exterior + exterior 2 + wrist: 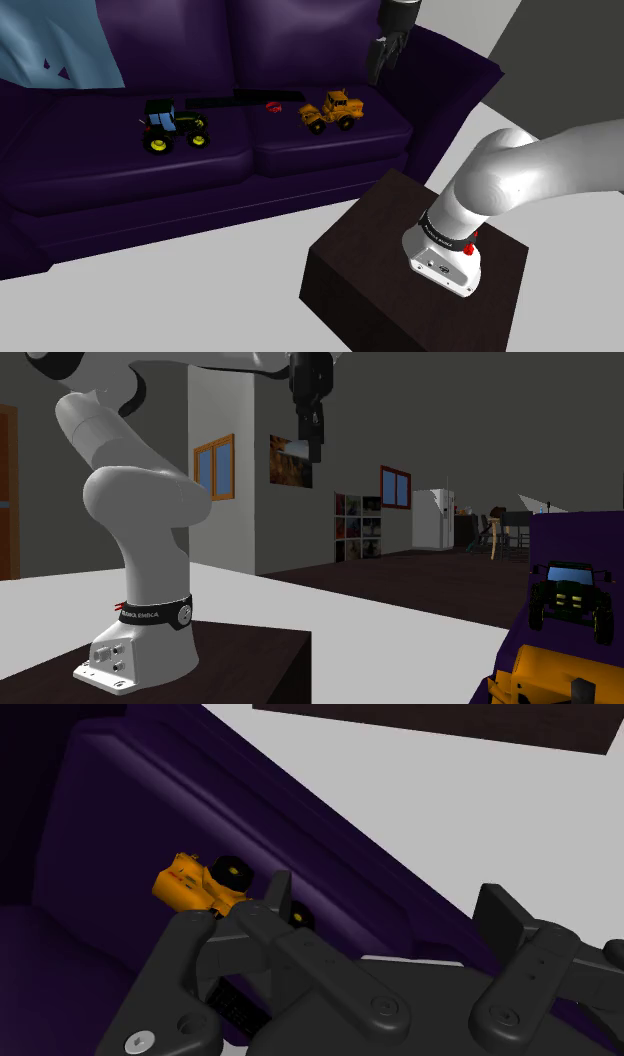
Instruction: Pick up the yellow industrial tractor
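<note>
Shows the end effector point(380, 62) aloft above the sofa's point(300, 165) arm end, fingers apart and clasping nothing (gap plain in the wrist view). Places the yellow tractor point(333, 110) lower, toward the shoulder view's left, upright on a purple seat cushion. Sets a small red item point(271, 106) near it, and a green-and-black tractor point(173, 126) well apart on the neighbouring cushion. Puts the dark stand point(370, 260) on pale floor before the sofa.
</note>
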